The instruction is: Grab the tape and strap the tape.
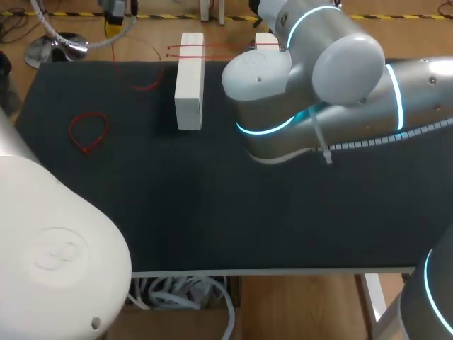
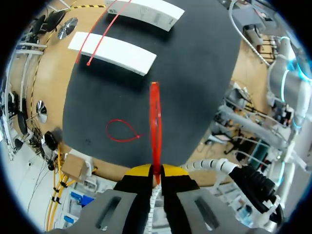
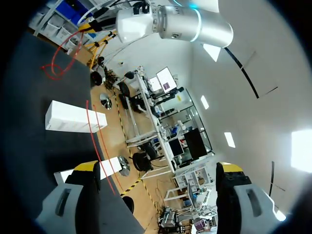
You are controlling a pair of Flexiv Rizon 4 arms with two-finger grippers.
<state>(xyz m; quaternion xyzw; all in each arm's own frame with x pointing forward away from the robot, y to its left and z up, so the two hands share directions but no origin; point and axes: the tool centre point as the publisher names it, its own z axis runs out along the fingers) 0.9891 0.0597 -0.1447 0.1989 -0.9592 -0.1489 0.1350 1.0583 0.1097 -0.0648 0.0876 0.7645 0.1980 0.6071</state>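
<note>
In the left wrist view a straight red strap (image 2: 155,122) stands out ahead of my left gripper (image 2: 155,171). Its near end is pinched between the two yellow tips, which sit close together. A second red strap, closed into a loop (image 2: 122,131), lies flat on the black table (image 2: 195,73); the same loop (image 1: 88,132) shows at the left in the head view. My right gripper (image 3: 158,170) is wide open with nothing between its fingers, held above the table. Only the left gripper shows in the head view, where the right arm's housing covers the other.
Two white blocks (image 1: 190,81) (image 1: 265,41) stand at the table's back, with thin red straps (image 1: 212,49) laid across them. One block (image 3: 70,117) and these straps (image 3: 95,139) lie ahead of the right gripper. The right arm's elbow (image 1: 304,85) hangs over the table's back right.
</note>
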